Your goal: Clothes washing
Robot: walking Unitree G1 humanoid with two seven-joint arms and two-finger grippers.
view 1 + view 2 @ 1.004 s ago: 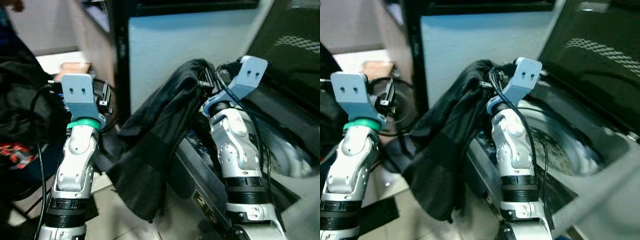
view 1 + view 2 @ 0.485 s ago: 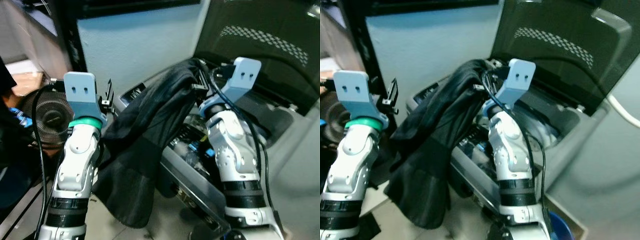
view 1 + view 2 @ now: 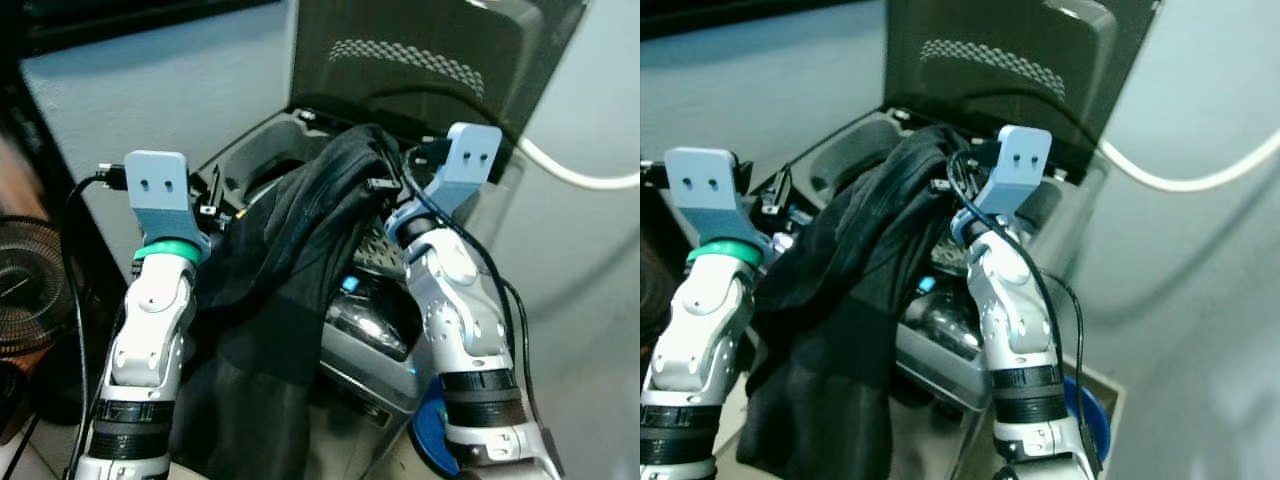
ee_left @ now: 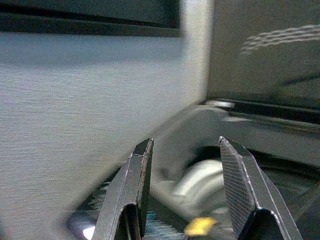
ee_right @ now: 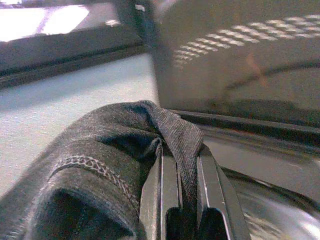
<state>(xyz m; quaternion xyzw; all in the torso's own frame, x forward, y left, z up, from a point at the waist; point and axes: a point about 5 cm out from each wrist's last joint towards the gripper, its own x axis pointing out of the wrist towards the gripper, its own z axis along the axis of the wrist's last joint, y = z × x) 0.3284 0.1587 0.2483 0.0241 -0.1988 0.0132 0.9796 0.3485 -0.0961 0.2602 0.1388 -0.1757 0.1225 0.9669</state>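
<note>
Right gripper [image 5: 182,200]: two long black fingers [image 5: 152,200] pressed together on a fold of the dark grey knit garment [image 3: 290,260]; the cloth is pinched between them and wraps over their tips.

Left gripper [image 4: 182,185]: fingers spread apart, holding nothing, raised beside the garment's hanging side.

Dark grey knit garment: stitched hem visible near the pinch; bunched at the top, draping down in a long loose fall between the two silver arms, in front of the machine's near edge. Lower part hangs darker and flatter.

Grey top-loading washing machine [image 3: 375,355]: stands just behind the garment, its dark tinted lid [image 3: 420,60] raised upright at the back. Drum opening partly hidden by the cloth.

White hose [image 3: 1185,180]: curves along the pale wall, right of the lid.
</note>
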